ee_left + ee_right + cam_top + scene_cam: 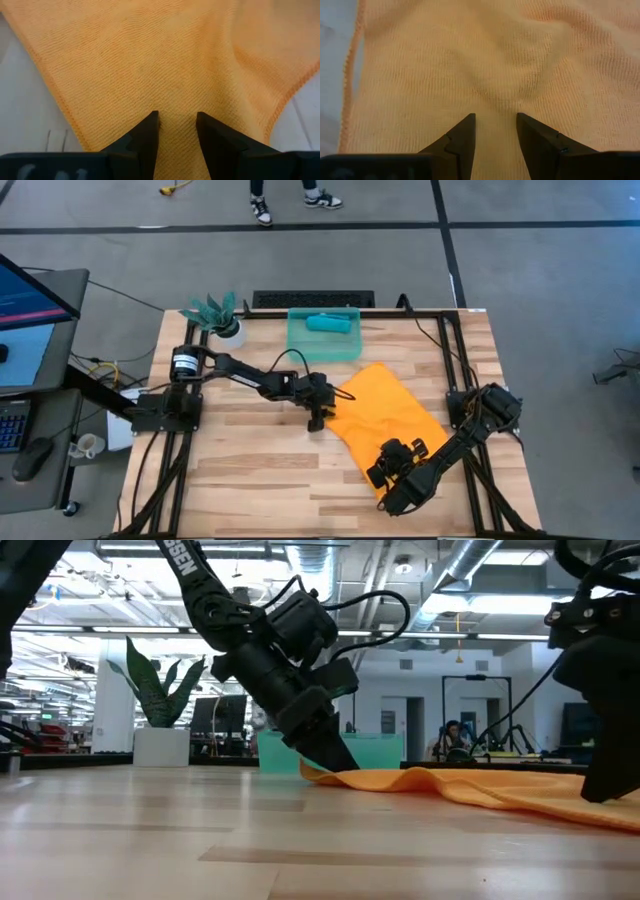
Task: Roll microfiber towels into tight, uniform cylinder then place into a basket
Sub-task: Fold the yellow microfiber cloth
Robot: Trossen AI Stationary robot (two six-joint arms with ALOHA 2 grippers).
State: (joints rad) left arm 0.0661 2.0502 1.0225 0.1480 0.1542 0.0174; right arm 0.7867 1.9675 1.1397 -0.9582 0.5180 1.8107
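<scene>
The orange towel [385,405] lies spread on the table's right half, one corner pointing left and one pointing to the near edge. My left gripper [317,418] is at the left corner, part open over it, and the cloth fans out from its fingers [176,125]. My right gripper [383,470] is at the near corner, part open over the cloth there [495,125]. A teal towel [328,322] lies rolled inside the teal-green basket [300,340] at the far middle of the table. My left gripper is part open at the orange towel's left corner [176,106], slanting down from the table's left. A crease runs from the fingers out into the cloth. In the low view that corner [318,772] sits just off the wood; the rest lies on the table. My right gripper is part open over the orange towel near its near corner [495,107], slanting down from the table's near right. Soft wrinkles gather toward the fingers. One layer or several, I cannot tell. The cloth beyond lies on the table.
A teal-leaved plant in a white pot [218,315] stands at the far left corner. Bare wood [250,480] stretches along the near left. Dark frame rails [452,360] run along the table's right side. A person's feet [262,210] show on the floor beyond the far edge.
</scene>
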